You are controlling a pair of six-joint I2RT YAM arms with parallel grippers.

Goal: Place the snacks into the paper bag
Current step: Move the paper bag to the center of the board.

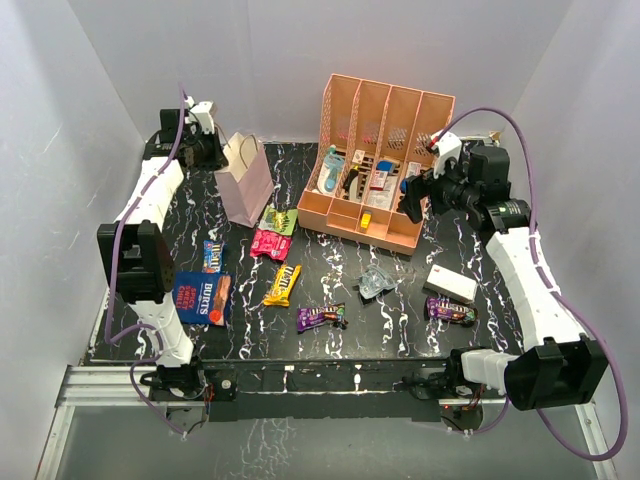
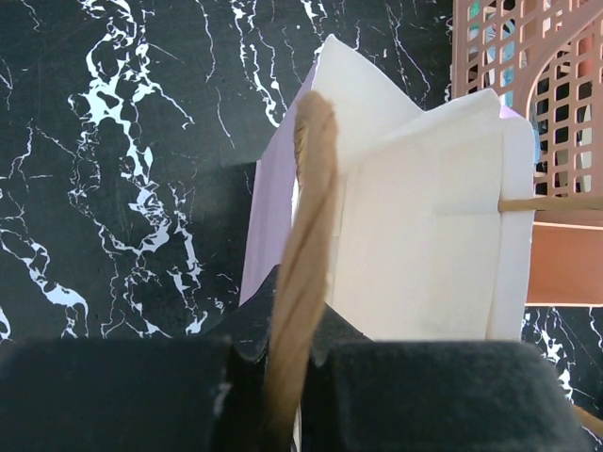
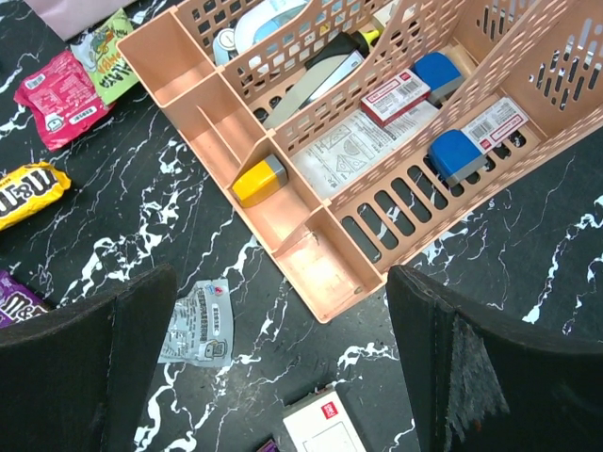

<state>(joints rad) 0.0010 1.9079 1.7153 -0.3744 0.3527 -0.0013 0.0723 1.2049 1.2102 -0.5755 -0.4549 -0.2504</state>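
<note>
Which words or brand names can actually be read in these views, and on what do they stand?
"BURTS": on the large blue crisp bag.
"m&m's", partly cut off at the edge of the view: on the yellow packet.
Too small or blurred to read: the print on the pink packet, green packet, clear-silver packet and white box, and the labels inside the peach rack.

Black, white-veined marble-pattern tabletop (image 1: 400, 338) in a white booth
Plain white panel walls (image 1: 280, 60) close it at the back and both sides; a silver metal rail (image 1: 100, 384) runs along its near edge; the light is soft and even.
</note>
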